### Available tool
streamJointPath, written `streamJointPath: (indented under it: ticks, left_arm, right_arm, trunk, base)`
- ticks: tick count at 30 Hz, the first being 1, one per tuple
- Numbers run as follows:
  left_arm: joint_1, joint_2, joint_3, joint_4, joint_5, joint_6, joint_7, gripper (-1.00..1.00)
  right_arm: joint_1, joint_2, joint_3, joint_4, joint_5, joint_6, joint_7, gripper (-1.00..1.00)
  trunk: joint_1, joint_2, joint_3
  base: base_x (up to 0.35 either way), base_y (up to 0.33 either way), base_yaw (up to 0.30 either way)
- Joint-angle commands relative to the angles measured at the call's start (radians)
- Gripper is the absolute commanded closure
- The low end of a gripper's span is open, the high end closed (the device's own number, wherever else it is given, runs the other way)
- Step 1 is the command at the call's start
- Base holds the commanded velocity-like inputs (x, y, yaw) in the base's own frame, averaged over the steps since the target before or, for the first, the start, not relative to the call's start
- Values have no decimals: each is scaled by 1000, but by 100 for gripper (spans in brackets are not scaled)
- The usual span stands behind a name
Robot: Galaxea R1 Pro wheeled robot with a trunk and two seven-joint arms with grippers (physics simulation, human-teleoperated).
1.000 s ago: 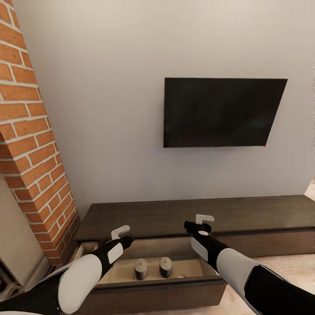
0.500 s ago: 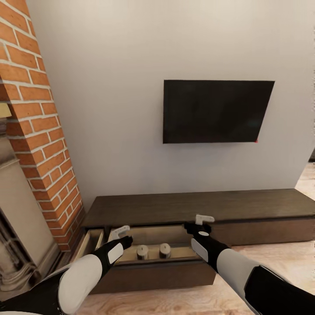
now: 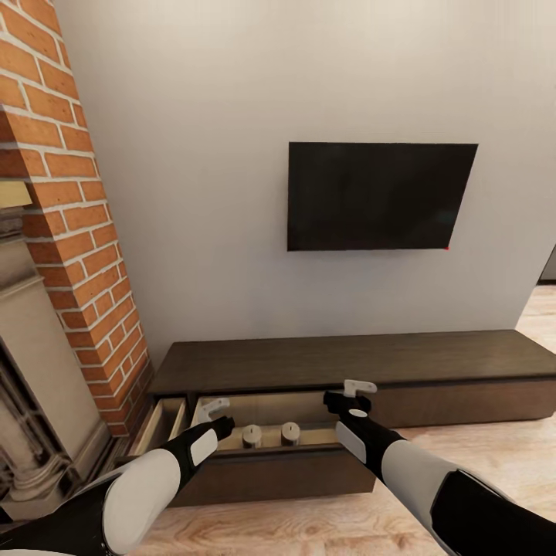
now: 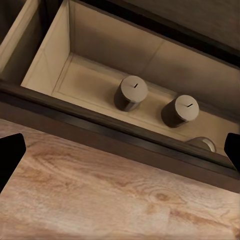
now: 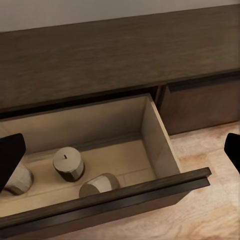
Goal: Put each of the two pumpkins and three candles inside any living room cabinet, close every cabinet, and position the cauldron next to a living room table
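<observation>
Holding three candles (image 5: 68, 163): open cabinet (image 5: 165, 140) drawer.

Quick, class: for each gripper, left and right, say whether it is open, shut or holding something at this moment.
Left gripper: jaws open, holding nothing, above the open drawer.
Right gripper: jaws open, holding nothing, above the same drawer.
</observation>
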Motion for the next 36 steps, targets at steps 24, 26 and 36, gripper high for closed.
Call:
streamJointPath:
  ticks: [24,26,36]
  left_arm:
    - [0,0,4,-1,0,2,3,-100]
    - [0,1,4,-1,0,2,3,-100]
    - [1,0,4,-1,0,2,3,-100]
  right_arm:
    - [-1,1,3,-2,-16,-4,-4,-100]
    - [-1,2,4,-4,-16,-4,-4,-100]
    - [-1,0,3,1,-16,-4,-2,-100]
  trunk:
    - [0,-1,-1]
    - [0,-1,-1]
    - [0,-1,-1]
  base:
    - [-1,0,0]
    - [0,0,0]
    - [-58,0,0]
